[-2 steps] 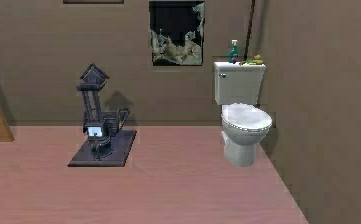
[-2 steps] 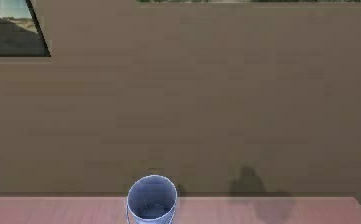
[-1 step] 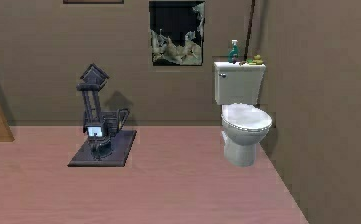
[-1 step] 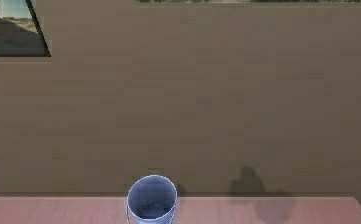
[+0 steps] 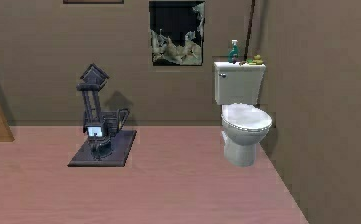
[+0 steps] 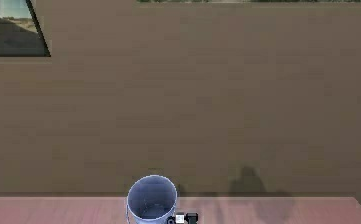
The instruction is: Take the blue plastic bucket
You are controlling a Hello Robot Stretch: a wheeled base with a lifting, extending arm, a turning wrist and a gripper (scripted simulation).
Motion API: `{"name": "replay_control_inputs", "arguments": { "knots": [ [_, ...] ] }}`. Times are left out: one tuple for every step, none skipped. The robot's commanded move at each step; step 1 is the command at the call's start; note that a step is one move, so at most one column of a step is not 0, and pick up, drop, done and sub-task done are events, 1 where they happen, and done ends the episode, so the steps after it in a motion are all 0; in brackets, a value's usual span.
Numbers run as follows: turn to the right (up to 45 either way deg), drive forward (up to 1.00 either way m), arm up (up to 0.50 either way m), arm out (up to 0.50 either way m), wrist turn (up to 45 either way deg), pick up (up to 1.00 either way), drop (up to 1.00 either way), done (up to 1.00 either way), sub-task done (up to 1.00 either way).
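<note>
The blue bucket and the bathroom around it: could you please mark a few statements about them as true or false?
1. The blue bucket stands upright in front of the brown wall. True.
2. The toilet stands at the forward view's left. False: it stands at that view's right.
3. A greenish bottle stands on the toilet's tank. True.
4. The picture hangs to the right of the toilet. False: it hangs on the wall to the toilet's left, higher up.
5. The bucket lies tipped on its side. False: its opening faces up.
</note>
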Motion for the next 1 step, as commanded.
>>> {"name": "replay_control_inputs", "arguments": {
  "knots": [
    [0.0, 0.0, 0.0, 0.0, 45.0, 0.0, 0.0, 0.0, 0.0]
  ]
}}
